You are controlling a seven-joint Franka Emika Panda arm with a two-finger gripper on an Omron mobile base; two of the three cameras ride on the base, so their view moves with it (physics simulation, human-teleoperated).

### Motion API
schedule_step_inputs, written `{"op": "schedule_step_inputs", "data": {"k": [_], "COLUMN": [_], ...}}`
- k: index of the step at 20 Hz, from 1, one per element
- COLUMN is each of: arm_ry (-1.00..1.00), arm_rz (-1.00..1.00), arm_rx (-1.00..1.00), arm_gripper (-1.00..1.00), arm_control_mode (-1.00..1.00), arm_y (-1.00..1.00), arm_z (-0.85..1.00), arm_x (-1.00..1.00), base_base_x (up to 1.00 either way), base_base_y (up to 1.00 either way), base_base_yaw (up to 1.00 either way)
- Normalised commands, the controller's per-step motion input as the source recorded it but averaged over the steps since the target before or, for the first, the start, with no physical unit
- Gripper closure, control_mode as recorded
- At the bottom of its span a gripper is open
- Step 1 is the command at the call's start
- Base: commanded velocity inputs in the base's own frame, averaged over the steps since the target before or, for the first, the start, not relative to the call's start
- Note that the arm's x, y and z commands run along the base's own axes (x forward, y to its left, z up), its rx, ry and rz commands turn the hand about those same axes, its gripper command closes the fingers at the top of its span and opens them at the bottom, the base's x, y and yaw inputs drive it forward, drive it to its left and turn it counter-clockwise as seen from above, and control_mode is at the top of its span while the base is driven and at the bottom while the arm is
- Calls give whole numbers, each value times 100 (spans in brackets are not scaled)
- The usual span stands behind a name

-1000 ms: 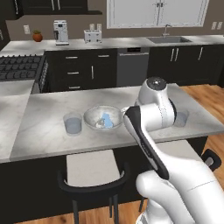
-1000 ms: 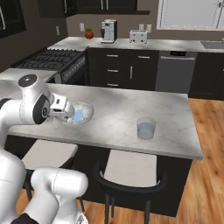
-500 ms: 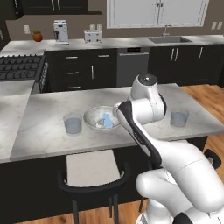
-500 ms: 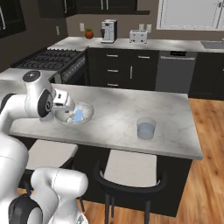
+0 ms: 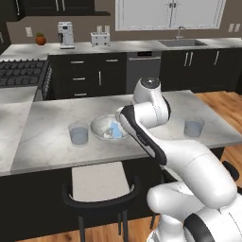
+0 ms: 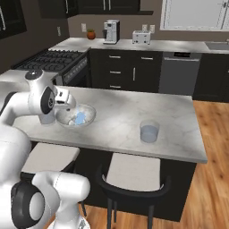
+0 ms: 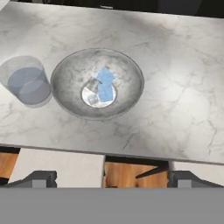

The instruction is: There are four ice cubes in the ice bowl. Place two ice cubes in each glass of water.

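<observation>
Ice cubes (image 7: 104, 88) lie clustered in the ice bowl (image 7: 70, 78) on the marble counter (image 7: 183, 87); one glass of water (image 7: 27, 85) stands just beside it, another (image 5: 194, 127) well apart. Gripper (image 7: 112, 178) hovers above, jaws spread wide, grasping nothing

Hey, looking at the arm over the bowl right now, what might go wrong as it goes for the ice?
The ice cubes lie bunched at the middle of the bowl, so the open tool might catch two or push them apart. The near glass stands close beside the bowl and could get bumped. The other glass sits far along the counter, so a small cube could slip on the way.
</observation>
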Motion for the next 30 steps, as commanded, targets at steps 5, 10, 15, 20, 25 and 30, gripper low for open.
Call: {"op": "schedule_step_inputs", "data": {"k": [5, 10, 15, 20, 25, 30], "arm_ry": [0, 0, 0, 3, 1, 0], "arm_rz": [4, 3, 0, 0, -2, -10], "arm_rx": [0, 0, 0, 4, 1, 0], "arm_gripper": [-100, -100, -100, -100, -100, -100], "arm_control_mode": [-100, -100, -100, -100, -100, -100], "arm_y": [3, 0, 5, 6, 4, 0], "arm_z": [-1, -14, -21, -20, -22, -18], "arm_x": [26, 22, 19, 11, 19, 26], "base_base_x": [0, 0, 0, 0, 0, 0], "base_base_y": [0, 0, 0, 0, 0, 0], "base_base_yaw": [0, 0, 0, 0, 0, 0]}}
